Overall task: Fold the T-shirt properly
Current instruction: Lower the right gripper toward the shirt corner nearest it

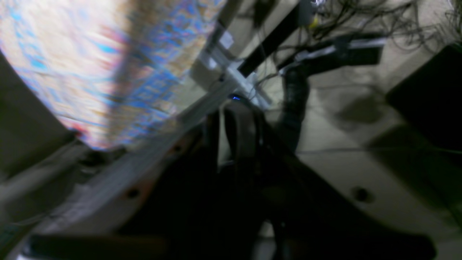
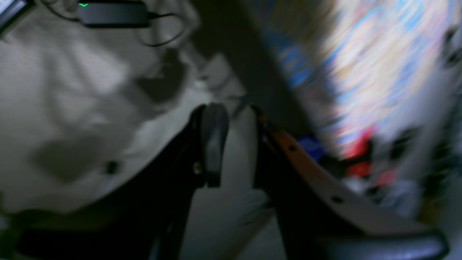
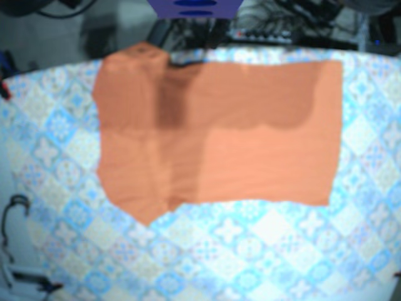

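Observation:
The orange T-shirt [image 3: 213, 144] lies spread on the patterned tablecloth [image 3: 250, 251] in the base view, with darker shadows along its top and left of centre. Neither gripper shows in the base view. In the blurred right wrist view my right gripper [image 2: 238, 144] is open with nothing between its dark fingers [image 2: 213, 137], off the edge of the tablecloth [image 2: 361, 65]. In the left wrist view my left gripper [image 1: 222, 137] is dark and blurred, with only a narrow light slit between its fingers. It holds no cloth, and the tablecloth [image 1: 72, 65] is at upper left.
Cables and metal framing [image 1: 361, 21] lie on the floor beyond the left arm. A black power adapter [image 2: 112, 12] with a green light sits near the right arm. Loose cables [image 3: 12, 219] hang at the table's left edge, and equipment [image 3: 282, 25] crowds the far side.

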{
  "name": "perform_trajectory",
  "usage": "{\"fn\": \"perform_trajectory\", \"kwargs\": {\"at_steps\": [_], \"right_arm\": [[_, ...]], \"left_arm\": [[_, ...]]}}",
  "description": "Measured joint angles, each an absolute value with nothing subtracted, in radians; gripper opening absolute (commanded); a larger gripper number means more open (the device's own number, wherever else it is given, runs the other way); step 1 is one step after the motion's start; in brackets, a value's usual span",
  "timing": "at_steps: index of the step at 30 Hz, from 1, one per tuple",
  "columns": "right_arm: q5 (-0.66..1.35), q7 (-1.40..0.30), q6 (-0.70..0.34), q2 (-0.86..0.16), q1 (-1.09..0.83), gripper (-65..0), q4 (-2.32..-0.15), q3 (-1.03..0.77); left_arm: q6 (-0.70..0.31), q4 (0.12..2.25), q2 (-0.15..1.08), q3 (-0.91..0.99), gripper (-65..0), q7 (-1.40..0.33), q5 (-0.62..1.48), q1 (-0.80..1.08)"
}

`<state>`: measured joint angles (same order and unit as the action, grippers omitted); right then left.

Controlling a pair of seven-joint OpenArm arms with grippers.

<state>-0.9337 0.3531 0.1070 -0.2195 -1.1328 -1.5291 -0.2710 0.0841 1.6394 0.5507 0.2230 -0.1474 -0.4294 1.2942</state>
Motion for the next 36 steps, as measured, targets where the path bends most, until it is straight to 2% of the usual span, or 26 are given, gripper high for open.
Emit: {"fn": "perform_trajectory", "kwargs": {"at_steps": [6,11,15,18,20,25,31,36], "right_arm": [[-1.144,0.355,0.106,-0.226,-1.104,-52.6,-1.674,-0.279],[-1.298,0.357,0.11,-0.223,-1.053,-52.6,-1.737,-0.262],[-1.338,0.368,0.102,-0.238,-1.005,-52.6,-1.737,-0.198],[-1.338,0.357,0.107,-0.273,-0.965,-52.6,-1.741,-0.15],[-1.339,0.354,0.106,-0.287,-0.942,-52.6,-1.741,-0.129],[-1.484,0.356,0.105,-0.3,-0.887,-52.6,-1.735,-0.065],[-1.493,0.356,0.102,-0.304,-0.878,-52.0,-1.716,0.003],[-1.492,0.356,0.109,-0.303,-0.867,-43.9,-1.67,0.012]], "left_arm": [[0.092,1.847,0.657,0.271,-56.6,-0.282,-0.576,1.288],[0.081,1.863,0.716,0.267,-56.6,-0.329,-0.655,1.297],[0.075,1.867,0.75,0.267,-56.6,-0.326,-0.667,1.294],[0.007,1.866,0.746,0.267,-56.5,-0.327,-0.667,1.291],[-0.002,1.866,0.743,0.265,-56.4,-0.328,-0.667,1.28],[-0.041,1.866,0.749,0.265,-47.2,-0.326,-0.669,1.244],[-0.059,1.866,0.743,0.263,-37.8,-0.326,-0.66,1.226],[-0.061,1.866,0.742,0.224,-36.2,-0.329,-0.663,1.224]]}}
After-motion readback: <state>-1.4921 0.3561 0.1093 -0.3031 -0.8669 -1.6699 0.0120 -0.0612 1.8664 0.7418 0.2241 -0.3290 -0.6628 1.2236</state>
